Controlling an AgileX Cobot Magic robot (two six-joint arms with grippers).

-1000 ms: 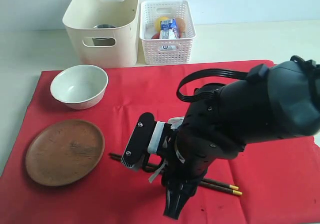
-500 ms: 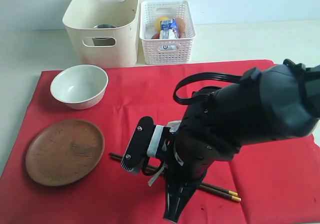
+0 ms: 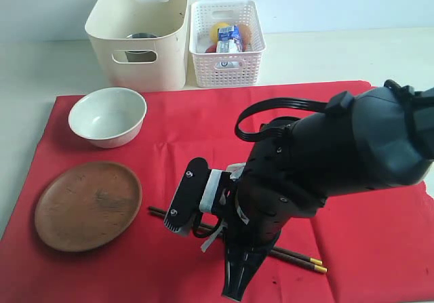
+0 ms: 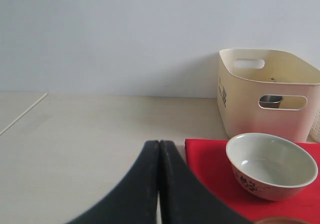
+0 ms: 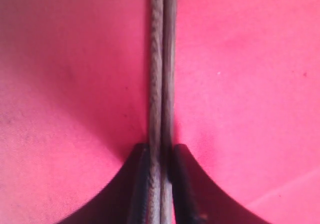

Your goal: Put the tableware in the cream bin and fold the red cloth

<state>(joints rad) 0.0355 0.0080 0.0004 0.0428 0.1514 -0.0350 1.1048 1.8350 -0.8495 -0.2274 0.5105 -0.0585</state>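
My right fingers (image 5: 145, 159) are closed down narrow on the chopsticks (image 5: 161, 73), both sticks pinched side by side between the two tips. They are still lying on the cloth (image 3: 203, 127), not lifted. In the exterior view my right arm leans over the near middle of the cloth, and the sticks poke out either side of it, gold tips (image 3: 313, 267) toward the cloth's near right. My left fingers (image 4: 152, 154) are pressed together tip to tip, nothing in them, held high and pointing level, well nearer than the bowl's corner of the cloth, out of the exterior view. The cloth is spread flat and unfolded. Bowl (image 3: 108, 116) sits upright and empty on the cloth's far left corner. Plate (image 3: 87, 205) is on the cloth by its left edge, nearer than the bowl and apart from it. Bin (image 3: 102, 45) stands on the tabletop just past the cloth's far edge, behind the bowl, and the cup (image 3: 140, 38) is already inside it, showing through the handle cut-out. Basket (image 3: 227, 69) also stands past the cloth's far edge, at mid-edge, with the carton (image 3: 230, 38) and the lemon (image 3: 218, 30) in it. No spoon or knife in view.
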